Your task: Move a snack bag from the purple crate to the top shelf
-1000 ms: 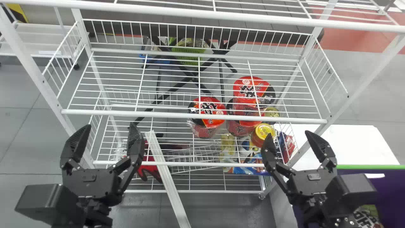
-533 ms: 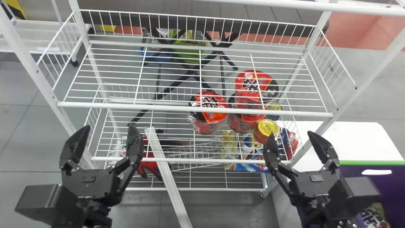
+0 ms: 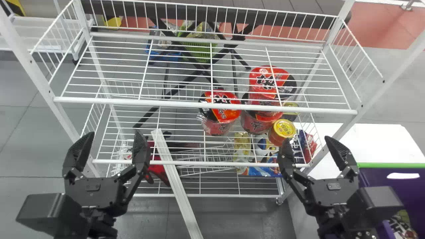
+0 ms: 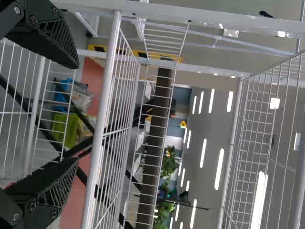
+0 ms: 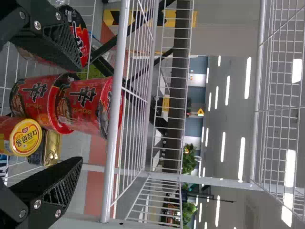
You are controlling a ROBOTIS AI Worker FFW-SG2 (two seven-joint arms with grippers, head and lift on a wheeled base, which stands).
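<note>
Snack bag: we see the snack bag (image 3: 403, 223) in the lower right corner of the frame, inside the purple crate (image 3: 411, 196), partly hidden by the right arm.
White table: the white table (image 3: 372, 139) is at the right, just beside the rack and the crate.
Fenced wire shelf: the fenced wire shelf (image 3: 206, 105) crosses the upper half, in front of our two arms, with its front bar running almost from side to side.
Lower wire shelf: the lower wire shelf (image 3: 196, 163) is under it. Right of the centre we find a single red noodle cup (image 3: 220, 109), two stacked red noodle cups (image 3: 270, 83), a yellow-lidded can (image 3: 283, 131) and a blue packet (image 3: 264, 171).
White bar: a long white bar (image 3: 177, 189) goes slanting from the bottom edge up to the lower shelf, between the two arms.
Behind the rack: at the upper middle we notice a green basket (image 3: 199, 49) among black crossed legs.
Left gripper: our left gripper (image 3: 114, 134) is at the lower left, with fingers pointing up the frame; they are spread apart, and it is holding nothing.
Right gripper: our right gripper (image 3: 307, 139) is at the lower right, pointing up as well; it is also released and empty, and one finger overlaps the yellow-lidded can in our sight.
</note>
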